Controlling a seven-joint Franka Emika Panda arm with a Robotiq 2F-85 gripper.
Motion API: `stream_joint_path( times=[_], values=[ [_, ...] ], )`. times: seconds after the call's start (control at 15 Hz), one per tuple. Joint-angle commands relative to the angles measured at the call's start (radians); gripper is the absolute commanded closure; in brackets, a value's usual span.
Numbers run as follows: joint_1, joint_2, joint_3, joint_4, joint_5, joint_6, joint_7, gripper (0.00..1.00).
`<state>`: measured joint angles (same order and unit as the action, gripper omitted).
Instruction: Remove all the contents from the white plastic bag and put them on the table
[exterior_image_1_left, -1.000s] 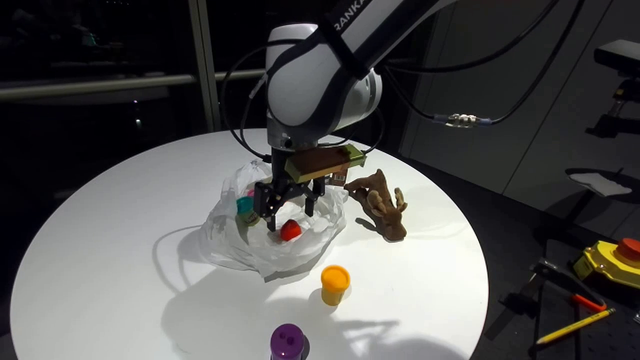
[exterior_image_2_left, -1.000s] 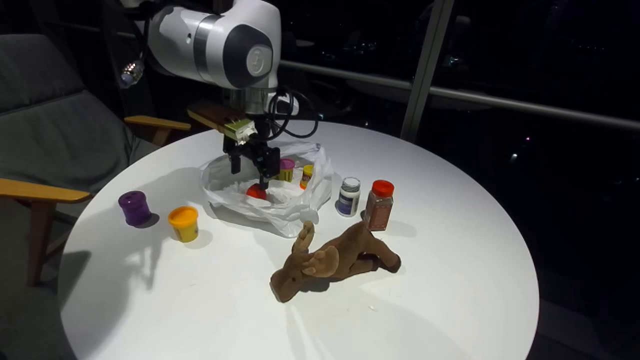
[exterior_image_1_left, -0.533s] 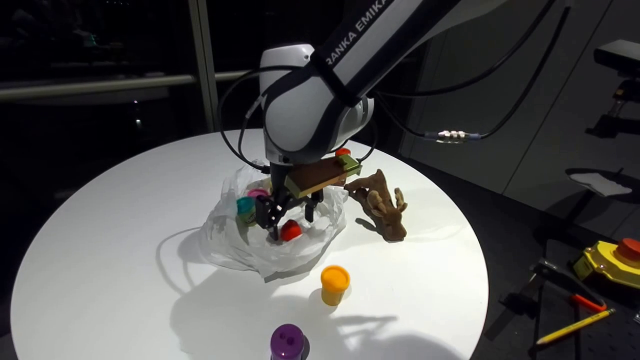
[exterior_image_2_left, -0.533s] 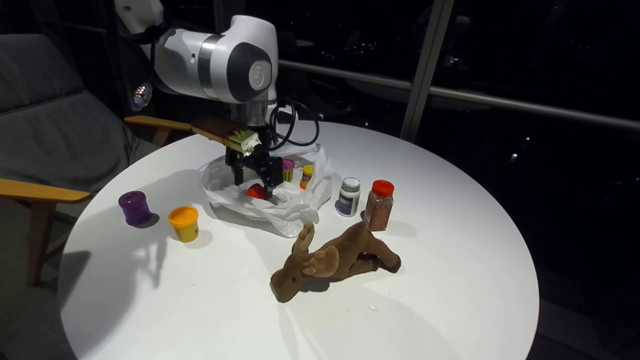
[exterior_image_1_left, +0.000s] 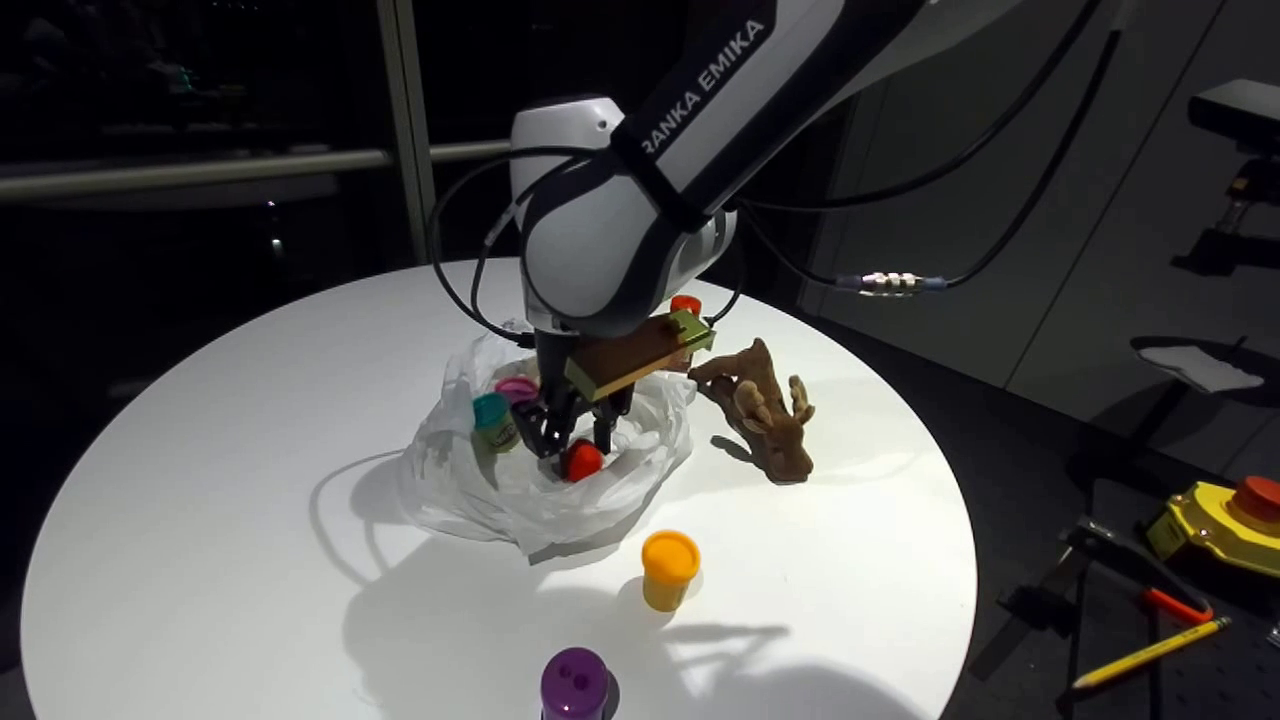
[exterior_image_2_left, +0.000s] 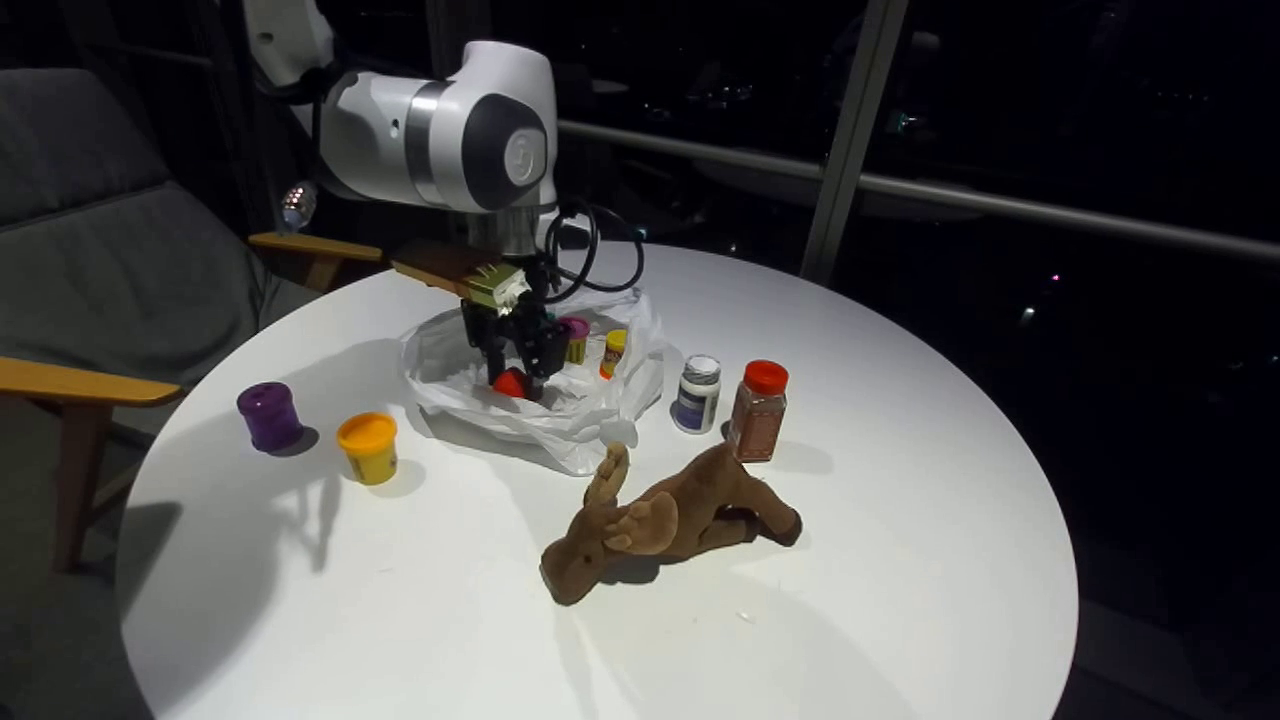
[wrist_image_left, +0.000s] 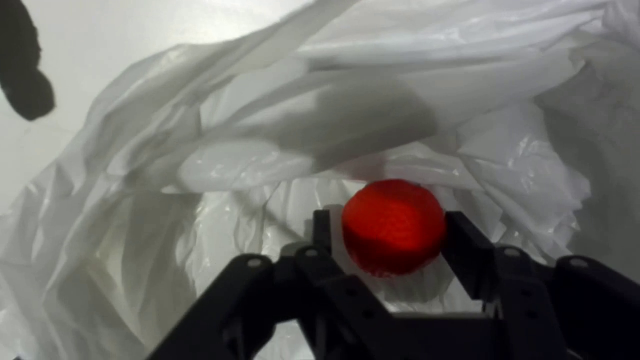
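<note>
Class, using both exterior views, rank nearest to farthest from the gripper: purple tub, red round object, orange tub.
1. Red round object: inside the bag, between the jaws of the gripper.
2. Orange tub: on the table, outside the bag.
3. Purple tub: nearer the table's edge.

The bag (exterior_image_1_left: 565, 515) is white; the moose (exterior_image_2_left: 690, 505) brown; one tub (exterior_image_2_left: 270, 416) purple.

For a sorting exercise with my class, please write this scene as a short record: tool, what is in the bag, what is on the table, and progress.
Tool: open, red round item between its fingers, gap visible at one side
White plastic bag holds: red round item, teal-lidded tub, pink-lidded tub, yellow-and-red tub
On table: orange-lidded tub, purple container, brown antlered toy, red-lidded jar, white jar
Progress: unfinished; bag not yet emptied
</note>
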<state>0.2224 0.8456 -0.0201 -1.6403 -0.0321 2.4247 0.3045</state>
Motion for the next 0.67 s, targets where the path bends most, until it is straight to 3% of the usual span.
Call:
stream_joint_path(
  times=[0.0, 0.07, 0.33, 0.6],
  values=[
    [0.014, -0.037, -0.012, 0.001, -0.003, -0.001, 0.029, 0.69],
    [0.017, -0.058, -0.016, -0.011, -0.004, 0.002, 0.039, 0.75],
    [0.016, -0.182, -0.036, -0.093, -0.005, 0.023, 0.089, 0.76],
    [0.014, -0.358, -0.061, -0.26, -0.018, 0.04, 0.144, 0.76]
  ],
)
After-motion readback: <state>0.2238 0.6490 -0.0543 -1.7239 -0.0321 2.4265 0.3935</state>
